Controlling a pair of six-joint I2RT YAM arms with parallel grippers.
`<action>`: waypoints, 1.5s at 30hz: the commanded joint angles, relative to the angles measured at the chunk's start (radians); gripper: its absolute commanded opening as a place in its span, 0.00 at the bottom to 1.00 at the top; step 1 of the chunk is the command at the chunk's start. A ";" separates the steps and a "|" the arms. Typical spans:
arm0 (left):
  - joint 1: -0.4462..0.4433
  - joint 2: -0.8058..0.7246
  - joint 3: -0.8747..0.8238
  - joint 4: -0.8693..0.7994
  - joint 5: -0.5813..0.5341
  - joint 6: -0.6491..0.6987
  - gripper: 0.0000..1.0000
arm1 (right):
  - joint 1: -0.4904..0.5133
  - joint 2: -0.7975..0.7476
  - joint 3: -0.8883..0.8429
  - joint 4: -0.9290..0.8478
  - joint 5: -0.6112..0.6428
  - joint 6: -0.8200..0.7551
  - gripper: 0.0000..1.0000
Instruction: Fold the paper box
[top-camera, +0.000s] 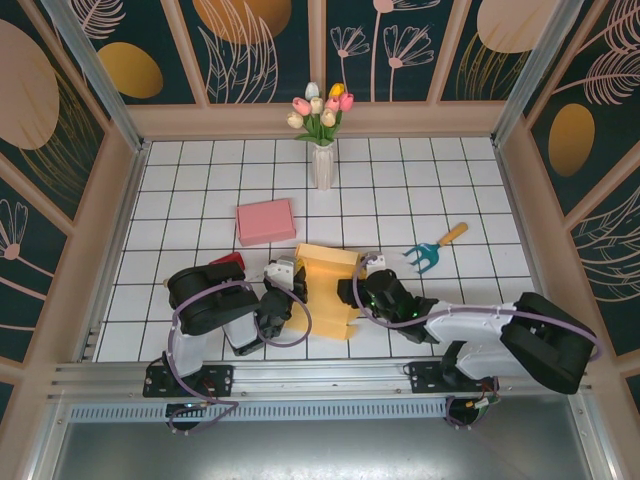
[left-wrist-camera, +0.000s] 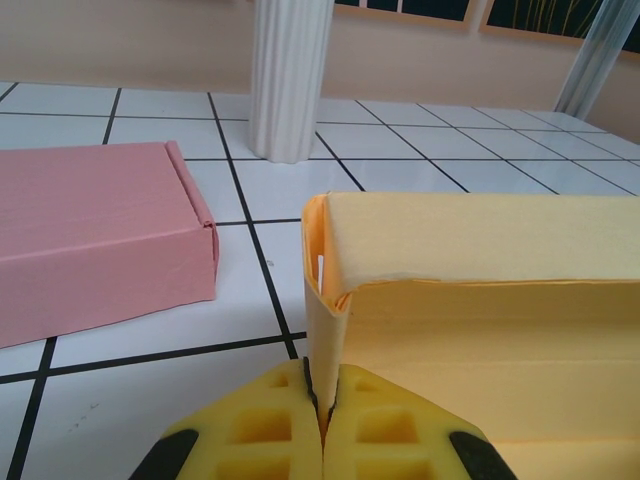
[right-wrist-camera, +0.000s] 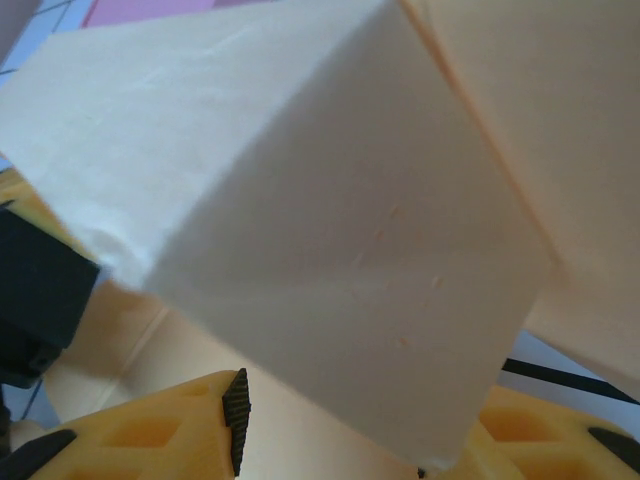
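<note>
The yellow paper box lies partly folded between the two arms near the table's front edge. My left gripper is at the box's left side. In the left wrist view it is shut on the box's upright end wall, with the long side wall stretching to the right. My right gripper is at the box's right side. In the right wrist view its jaws stand apart, and a pale flap of the box hangs across the gap, its lower corner near the right finger.
A closed pink box lies behind and left of the yellow one. A white vase of tulips stands at the back centre. A small blue rake with a wooden handle lies to the right. A red object peeks out by the left arm.
</note>
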 joint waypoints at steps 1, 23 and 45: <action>-0.009 0.018 -0.005 0.070 0.025 -0.034 0.00 | 0.007 0.053 0.022 0.053 -0.017 -0.012 0.48; -0.009 -0.020 -0.058 0.077 -0.169 0.061 0.00 | 0.164 -0.220 0.337 -0.780 0.254 -0.220 0.50; -0.008 -0.048 -0.101 0.097 -0.168 0.086 0.00 | -0.317 -0.302 0.395 -0.818 -0.118 -1.685 0.60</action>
